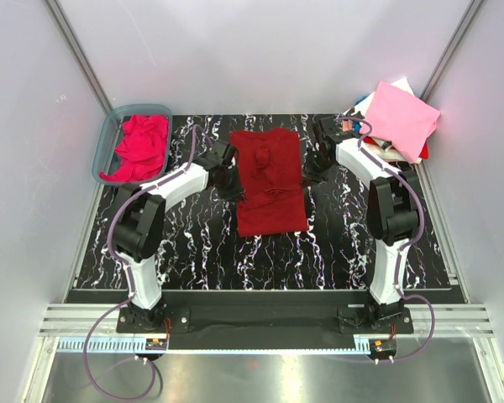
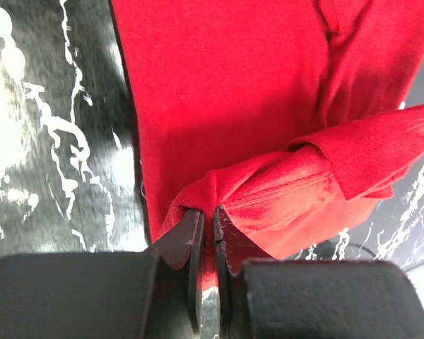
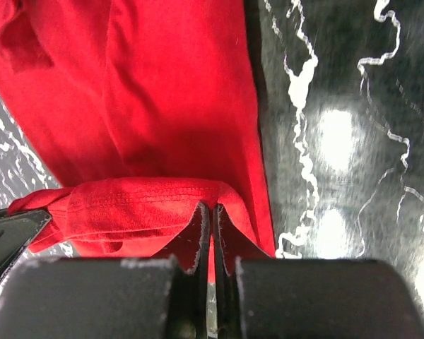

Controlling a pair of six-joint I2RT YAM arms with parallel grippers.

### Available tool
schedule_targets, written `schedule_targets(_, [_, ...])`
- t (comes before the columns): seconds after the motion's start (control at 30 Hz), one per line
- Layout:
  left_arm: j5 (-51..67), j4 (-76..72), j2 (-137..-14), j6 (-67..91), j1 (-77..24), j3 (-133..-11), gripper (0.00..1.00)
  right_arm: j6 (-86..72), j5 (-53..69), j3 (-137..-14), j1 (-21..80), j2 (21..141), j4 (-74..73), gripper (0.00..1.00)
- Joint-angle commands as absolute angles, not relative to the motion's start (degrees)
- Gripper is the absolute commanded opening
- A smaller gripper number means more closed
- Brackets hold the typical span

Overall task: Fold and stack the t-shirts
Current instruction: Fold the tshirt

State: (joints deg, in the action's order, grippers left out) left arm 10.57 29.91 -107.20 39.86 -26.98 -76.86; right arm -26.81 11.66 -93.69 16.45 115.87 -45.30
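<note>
- Right now the crimson t-shirt (image 1: 269, 180) lies lengthwise in the middle of the table (image 1: 193, 243), narrowed into a long strip with wrinkles bunched along its centre
- The left gripper (image 2: 207, 215) is at the shirt's left edge, about midway along its length; its jaws are closed on a bunched fold of red cloth, and the wrist view shows the hem pinched between them
- The right gripper (image 3: 210, 210) sits opposite on the right edge, jaws almost touching, with a thin layer of hem clamped between them
- The magenta t-shirt (image 1: 141, 147) sits crumpled and unfolded in the tub (image 1: 101, 155) at the far left; the stack of folded t-shirts (image 1: 401, 117), pale pink on top, is in the far right corner
- Likely step: laying the held near-end hem down, folded toward the far end
- Risk: the left pinch looks bulkier than the right, so it may hold more layers, and an uneven lift would skew the fold
- Risk: both grips are close to the very edge of the cloth, so a quick pull could let the hem slip out and collapse the fold
- Risk: if the arms travel at different rates, the strip could twist and the side folds spring open
- Risk: the right arm works near the stack, and a wide swing might nudge the pile
</note>
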Motion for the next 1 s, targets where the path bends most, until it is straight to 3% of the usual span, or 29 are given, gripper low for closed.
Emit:
schedule_targets(0.0, [12.56, 29.79, -108.72, 37.44, -25.84, -81.03, 0.11, -25.31, 10.11, -97.99, 14.94, 117.15, -46.4, 0.0])
schedule_targets(0.2, [13.36, 29.97, -111.44, 37.35, -24.7, -82.88, 0.18, -25.22, 10.19, -99.84, 14.68, 119.88, -46.58, 0.0])
schedule_targets(0.33, [13.71, 29.71, -113.81, 37.53, -24.0, -83.49, 0.34, -25.05, 11.25, -101.68, 14.41, 123.82, -47.19, 0.0])
schedule_targets(0.47, [14.15, 33.74, -117.42, 36.3, -21.72, -90.41, 0.34, -24.96, 13.96, -109.39, 13.45, 127.96, -50.17, 0.07])
schedule_targets(0.57, [12.84, 36.91, -117.08, 36.04, -21.01, -93.24, 0.34, -24.26, 17.04, -116.94, 13.27, 130.51, -51.67, 0.3])
schedule_targets(0.6, [12.22, 37.52, -116.2, 36.04, -21.01, -93.86, 0.35, -24.08, 17.4, -118.9, 13.27, 131.74, -53.07, 0.51])
schedule_targets(0.67, [9.85, 37.36, -112.34, 36.38, -21.01, -92.65, 0.43, -23.73, 14.6, -123.91, 13.18, 132.53, -55.27, 0.7])
schedule_targets(0.8, [5.02, 35.34, -101.46, 36.3, -21.97, -86.08, 0.52, -23.2, 9.24, -121.84, 12.22, 127.91, -55.56, 0.79])
schedule_targets(0.87, [4.4, 33.06, -97.93, 36.3, -23.37, -80.02, 0.55, -23.2, 6.87, -114.37, 12.13, 124.03, -51.97, 0.83])
schedule_targets(0.9, [4.22, 31.05, -95.3, 36.39, -23.99, -78.15, 0.63, -23.29, 6.42, -111.56, 12.13, 119.92, -50.64, 0.84])
schedule_targets(0.97, [4.3, 28.84, -93.61, 36.91, -25.75, -73.77, 0.68, -23.64, 6.94, -102.51, 12.13, 115.86, -46.78, 0.85])
